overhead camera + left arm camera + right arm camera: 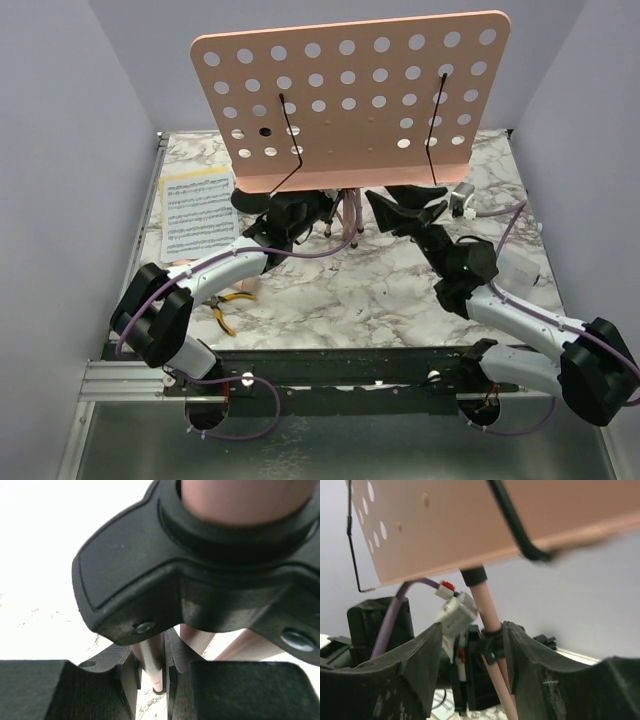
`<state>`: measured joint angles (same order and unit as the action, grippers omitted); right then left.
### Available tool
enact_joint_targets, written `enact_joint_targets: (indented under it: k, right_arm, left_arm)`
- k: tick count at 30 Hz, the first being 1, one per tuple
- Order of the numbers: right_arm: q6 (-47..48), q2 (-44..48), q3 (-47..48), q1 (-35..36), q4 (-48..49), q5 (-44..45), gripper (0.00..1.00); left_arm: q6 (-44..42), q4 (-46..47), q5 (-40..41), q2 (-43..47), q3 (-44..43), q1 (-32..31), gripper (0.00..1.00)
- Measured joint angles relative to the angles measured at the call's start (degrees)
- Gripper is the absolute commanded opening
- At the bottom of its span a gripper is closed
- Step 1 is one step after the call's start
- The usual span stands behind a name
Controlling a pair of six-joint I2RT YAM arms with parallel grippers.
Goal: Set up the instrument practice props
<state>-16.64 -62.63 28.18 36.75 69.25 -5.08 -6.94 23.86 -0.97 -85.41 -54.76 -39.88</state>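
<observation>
While upright, pink stand (350,150) on table (400,290)

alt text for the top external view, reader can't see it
A pink perforated music-stand desk stands over a marble table, filling the upper frame. The left arm and right arm reach under it toward its tripod. A sheet-music page and yellow-handled pliers lie at left.

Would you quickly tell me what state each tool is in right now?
Left tool: closed on a pink tripod leg.
Right tool: open, holding nothing, facing the pink pole.
</observation>
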Motion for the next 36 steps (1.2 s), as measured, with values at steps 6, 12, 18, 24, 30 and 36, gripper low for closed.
enact_joint_targets:
  k: [6,12,18,24,30,36]
  right_arm:
    - [8.48,-4.52,5.29,4.96,-1.77,5.27,0.44]
    - [17.0,-10.95,8.0,8.46,2.05,13.68,0.41]
    - [21.03,-12.83,12.83,9.05,1.25,19.34,0.36]
    - [21.4,-13.22,12.87,9.05,0.87,20.13,0.48]
    - [21.2,-12.87,12.61,9.03,-0.15,16.11,0.54]
    - [21.73,-9.16,11.78,8.57,-3.82,12.61,0.54]
  left_arm:
    - [0.02,0.09,-0.07,0.0,0.0,-0.09,0.0]
    - [0.13,0.24,0.59,0.24,0.24,-0.31,0.0]
    - [-0.85,-0.42,1.79,1.57,1.18,-1.14,0.0]
    - [-2.03,-0.04,2.38,3.85,3.54,-1.62,0.0]
    - [-3.48,-3.08,0.2,6.01,3.98,-1.68,0.0]
    - [-4.35,-6.6,-6.21,7.39,3.65,-1.38,0.0]
